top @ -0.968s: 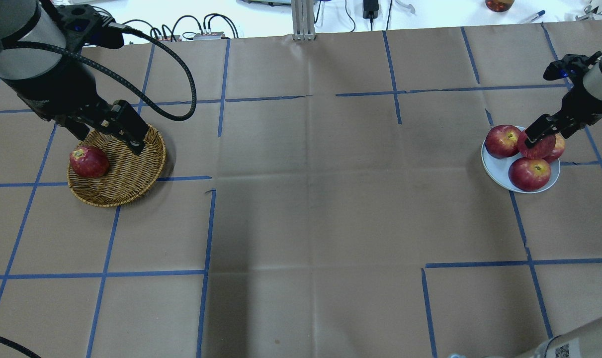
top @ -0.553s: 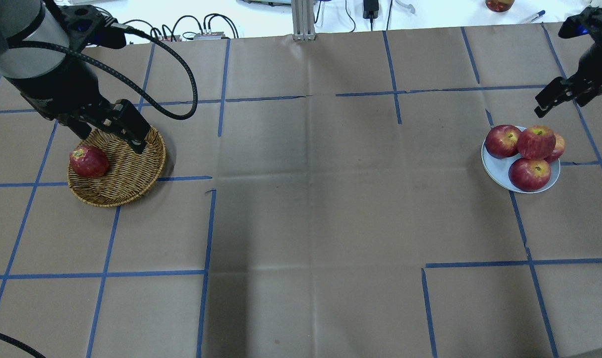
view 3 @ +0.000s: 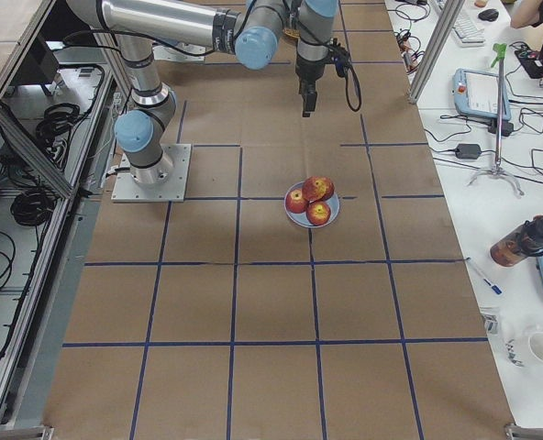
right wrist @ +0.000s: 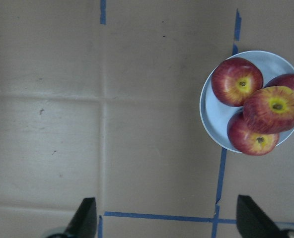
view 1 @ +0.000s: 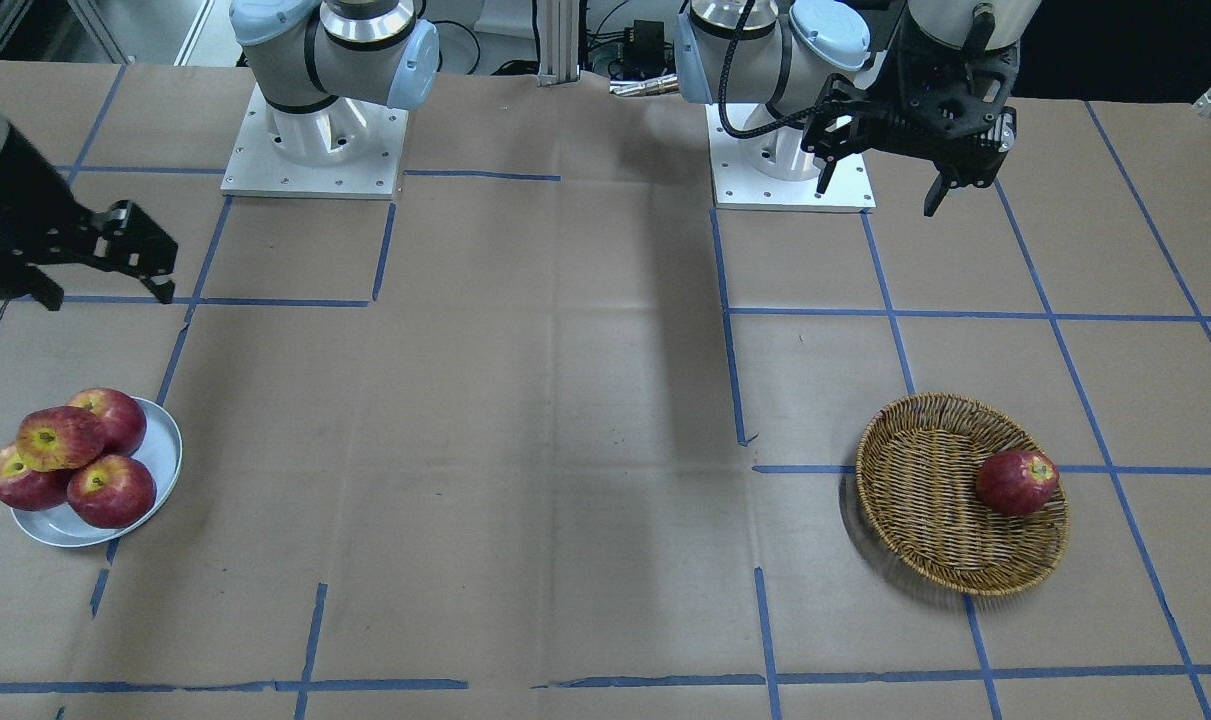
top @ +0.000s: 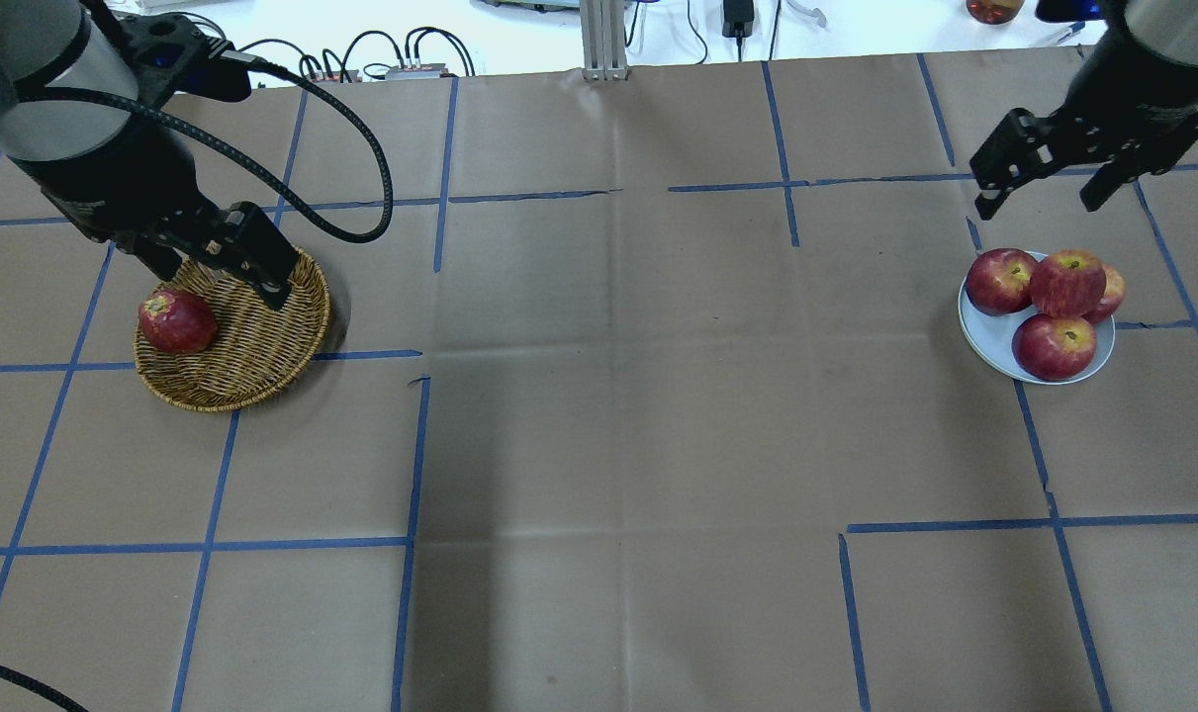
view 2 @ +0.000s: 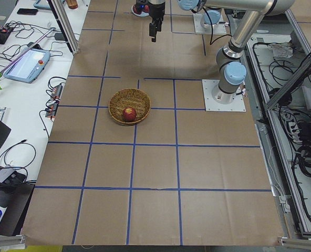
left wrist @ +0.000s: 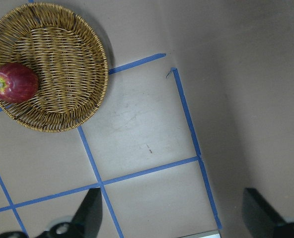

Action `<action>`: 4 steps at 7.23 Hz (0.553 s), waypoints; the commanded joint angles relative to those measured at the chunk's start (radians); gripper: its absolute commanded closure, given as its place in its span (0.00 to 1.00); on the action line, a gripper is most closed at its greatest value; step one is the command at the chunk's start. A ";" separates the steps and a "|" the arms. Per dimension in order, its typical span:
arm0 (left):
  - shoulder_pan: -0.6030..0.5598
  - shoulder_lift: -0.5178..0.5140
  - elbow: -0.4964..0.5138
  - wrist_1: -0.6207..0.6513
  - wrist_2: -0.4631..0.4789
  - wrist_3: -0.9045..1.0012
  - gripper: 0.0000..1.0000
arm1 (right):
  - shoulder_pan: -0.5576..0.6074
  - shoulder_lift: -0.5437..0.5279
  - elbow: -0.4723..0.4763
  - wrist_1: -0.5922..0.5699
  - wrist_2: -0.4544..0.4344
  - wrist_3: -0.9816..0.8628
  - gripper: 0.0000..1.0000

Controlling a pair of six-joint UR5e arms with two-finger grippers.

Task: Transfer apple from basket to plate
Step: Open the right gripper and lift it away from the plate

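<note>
The streaked red and yellow apple (top: 1066, 282) lies on top of three other apples on the pale plate (top: 989, 338) at the right; it also shows in the right wrist view (right wrist: 272, 109) and the front view (view 1: 60, 437). My right gripper (top: 1038, 206) is open and empty, raised above and behind the plate. The wicker basket (top: 252, 348) at the left holds one dark red apple (top: 176, 321). My left gripper (top: 218, 280) is open and empty, held high on the robot's side of the basket.
The table is brown paper with a grid of blue tape lines (top: 411, 445). Cables and small devices (top: 401, 59) lie along the far edge. The two arm bases (view 1: 310, 130) stand at the robot's side of the table.
My right gripper has risen up and back from the plate. The left arm has hardly moved.
</note>
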 commanded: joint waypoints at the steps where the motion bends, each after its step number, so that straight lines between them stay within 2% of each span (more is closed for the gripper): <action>1: 0.000 -0.008 -0.003 0.010 0.001 0.000 0.01 | 0.161 -0.028 0.006 0.021 -0.007 0.203 0.00; 4: 0.000 -0.009 -0.001 0.010 0.001 0.001 0.01 | 0.154 -0.030 0.012 0.021 -0.007 0.179 0.00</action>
